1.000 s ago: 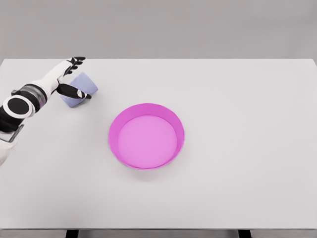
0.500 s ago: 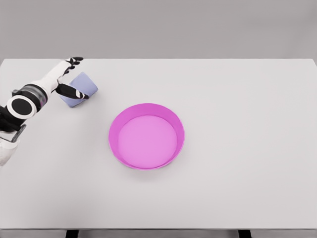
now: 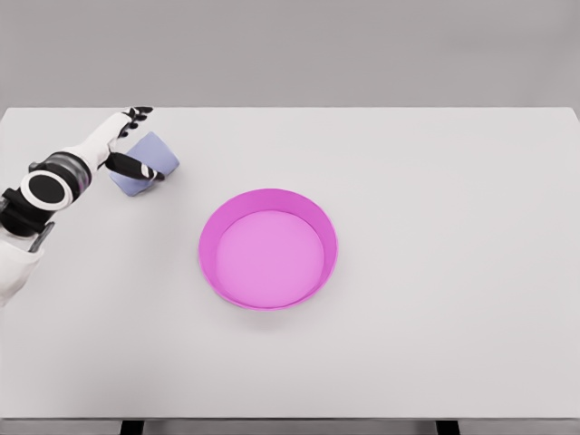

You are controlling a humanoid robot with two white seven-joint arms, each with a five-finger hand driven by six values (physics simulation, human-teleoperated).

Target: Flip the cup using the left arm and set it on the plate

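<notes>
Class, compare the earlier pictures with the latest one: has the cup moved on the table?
No. The cup keeps its place left of and beyond the plate; only the forearm behind the left hand has shifted slightly.

White table (image 3: 435,181): cup (image 3: 149,159) far-left, plate (image 3: 268,248) mid

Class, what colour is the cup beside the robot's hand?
Pale lavender-blue; the cup shows best in the head view.

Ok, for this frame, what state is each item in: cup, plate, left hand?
Cup: lying tilted on the table, at the far left, not on the plate.
Plate: upright, pink, empty, mid-table.
Left hand: open, fingers beyond the cup, thumb across its near side.
Table: white, bearing the cup and plate.
</notes>
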